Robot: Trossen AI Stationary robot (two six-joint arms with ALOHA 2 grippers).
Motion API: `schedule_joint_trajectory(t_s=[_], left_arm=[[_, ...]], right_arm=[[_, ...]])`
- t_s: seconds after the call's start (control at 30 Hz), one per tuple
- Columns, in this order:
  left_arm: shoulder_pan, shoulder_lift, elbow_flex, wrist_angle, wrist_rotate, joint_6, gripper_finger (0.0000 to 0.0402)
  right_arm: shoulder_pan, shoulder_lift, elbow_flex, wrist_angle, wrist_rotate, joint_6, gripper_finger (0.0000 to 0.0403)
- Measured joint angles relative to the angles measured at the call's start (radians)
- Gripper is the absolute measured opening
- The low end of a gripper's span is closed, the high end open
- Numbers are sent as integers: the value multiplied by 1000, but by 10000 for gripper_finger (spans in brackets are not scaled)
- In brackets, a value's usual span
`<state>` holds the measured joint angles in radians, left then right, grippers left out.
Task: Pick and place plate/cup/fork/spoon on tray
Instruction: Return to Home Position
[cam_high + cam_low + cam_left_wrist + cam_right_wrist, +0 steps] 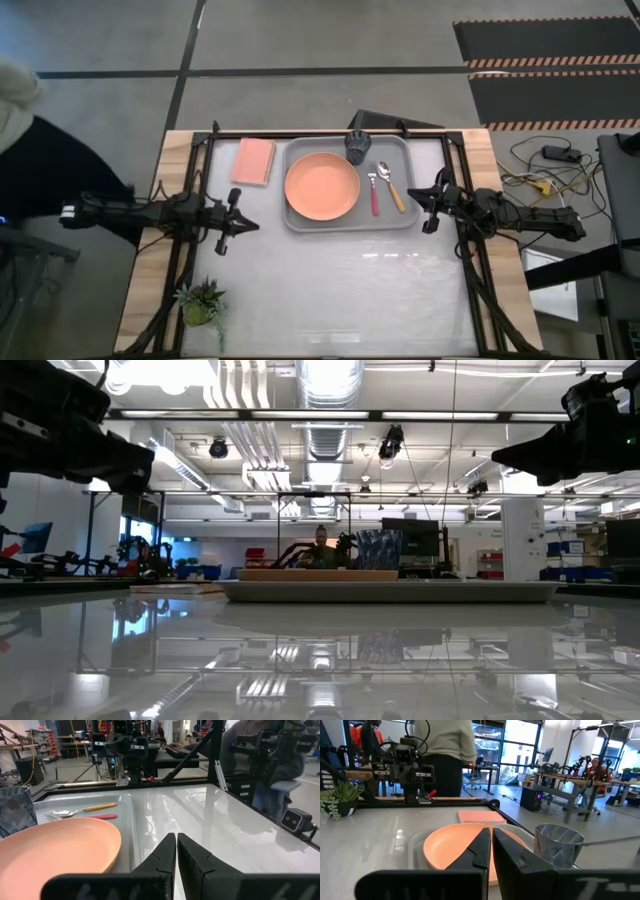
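The grey tray lies at the table's far middle. On it rest the salmon-orange plate, the dark tumbler cup at its far edge, the pink-handled fork and the orange-handled spoon. My left gripper is shut and empty, left of the tray near the table's left side. My right gripper is shut and empty, just right of the tray. The plate, cup, fork and spoon show in the left wrist view; the plate and cup show in the right wrist view.
A pink rectangular pad lies left of the tray. A small potted plant stands at the near left corner. The table's near half is bare glossy white surface. A person stands beyond the table's left side.
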<state>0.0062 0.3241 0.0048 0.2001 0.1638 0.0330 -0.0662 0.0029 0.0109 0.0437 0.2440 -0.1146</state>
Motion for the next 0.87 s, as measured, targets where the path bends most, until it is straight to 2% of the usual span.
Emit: schedule_joint_trajectory(t_s=[0.87], left_arm=[[0, 42, 0, 0, -2, 0, 0]], right_arm=[[0, 0, 0, -1, 0, 1, 9]])
